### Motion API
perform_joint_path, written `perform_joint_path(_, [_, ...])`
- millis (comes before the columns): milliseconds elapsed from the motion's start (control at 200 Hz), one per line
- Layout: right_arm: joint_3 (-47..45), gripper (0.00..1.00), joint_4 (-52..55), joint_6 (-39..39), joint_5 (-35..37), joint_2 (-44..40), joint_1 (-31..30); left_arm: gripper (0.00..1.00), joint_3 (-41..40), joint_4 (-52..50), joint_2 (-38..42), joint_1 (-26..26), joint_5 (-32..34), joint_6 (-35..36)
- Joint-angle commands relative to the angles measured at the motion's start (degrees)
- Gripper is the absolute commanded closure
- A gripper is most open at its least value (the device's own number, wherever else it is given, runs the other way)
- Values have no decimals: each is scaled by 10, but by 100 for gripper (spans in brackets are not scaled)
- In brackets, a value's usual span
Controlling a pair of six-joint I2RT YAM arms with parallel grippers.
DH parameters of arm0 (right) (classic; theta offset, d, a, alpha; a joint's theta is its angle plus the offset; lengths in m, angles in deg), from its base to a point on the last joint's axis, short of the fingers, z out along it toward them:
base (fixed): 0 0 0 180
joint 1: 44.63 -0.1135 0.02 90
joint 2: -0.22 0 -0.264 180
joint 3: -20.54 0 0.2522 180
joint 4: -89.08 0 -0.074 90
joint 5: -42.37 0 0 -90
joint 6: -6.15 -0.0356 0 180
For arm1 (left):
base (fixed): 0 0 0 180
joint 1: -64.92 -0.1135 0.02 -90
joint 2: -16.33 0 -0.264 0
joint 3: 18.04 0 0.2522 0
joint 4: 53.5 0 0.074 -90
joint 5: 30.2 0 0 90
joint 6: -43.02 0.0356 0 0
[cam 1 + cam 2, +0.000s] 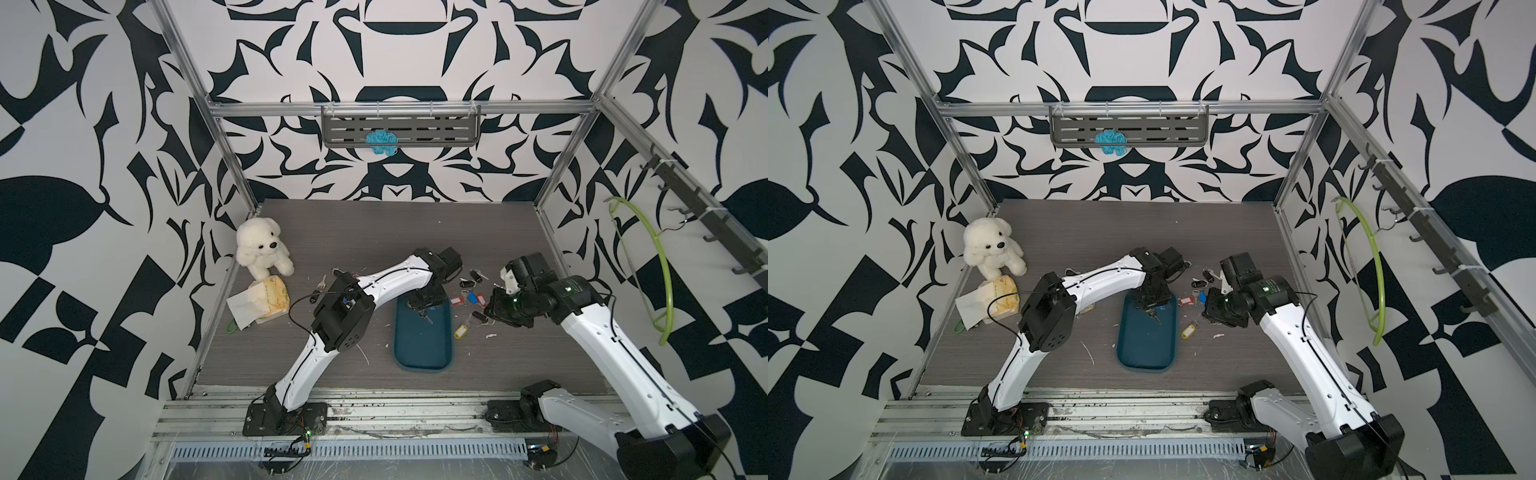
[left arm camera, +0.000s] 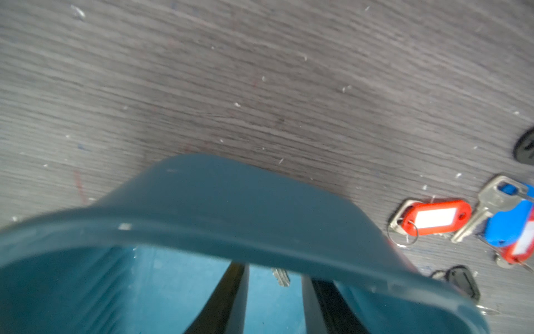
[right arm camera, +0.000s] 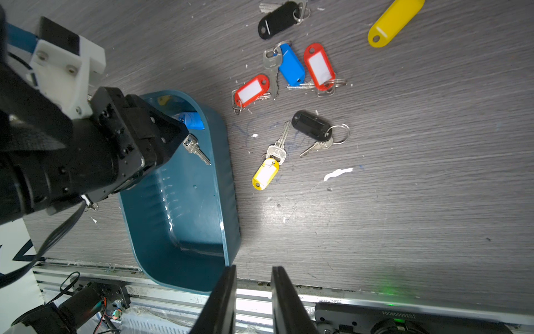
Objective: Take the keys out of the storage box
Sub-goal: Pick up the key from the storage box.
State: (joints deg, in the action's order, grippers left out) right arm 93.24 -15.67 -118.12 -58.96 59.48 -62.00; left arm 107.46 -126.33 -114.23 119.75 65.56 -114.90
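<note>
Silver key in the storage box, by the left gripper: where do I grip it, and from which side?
Grip the silver key by its head and ring, its thickest part, at the tips of the left gripper. Come straight down from above: the storage box wall stands close beside the blade tip, so a sideways approach looks blocked, and the thin blade offers little to pinch.

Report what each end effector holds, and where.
Right end effector: nothing, open. Left end effector: fingers either side of a silver key in the storage box; a grip cannot be told.
</note>
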Motion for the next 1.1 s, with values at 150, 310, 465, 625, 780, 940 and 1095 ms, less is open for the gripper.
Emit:
perform_joint_path(150, [-1,73,9,8,8,-12,-3,64,-14,-9,-10,-1,-11,2])
perform_joint_path(310, [-3,73,9,9,8,-12,-3,67,-22,-5,-12,-2,-15,3])
perform_joint_path(465, [-2,73,10,9,8,-11,-3,71,-34,2,-10,-3,-16,3])
perform_joint_path(625, [0,73,12,9,9,-11,-3,83,-43,11,-9,-4,-19,3])
perform_joint_path(780, [1,73,13,9,9,-13,-3,100,-47,18,-5,-5,-20,6])
perform_joint_path(940, [3,73,13,7,9,-13,-3,100,-38,9,15,-4,-25,14])
perform_joint_path(1095, [4,73,15,8,9,-13,-3,100,10,-42,68,13,-1,35])
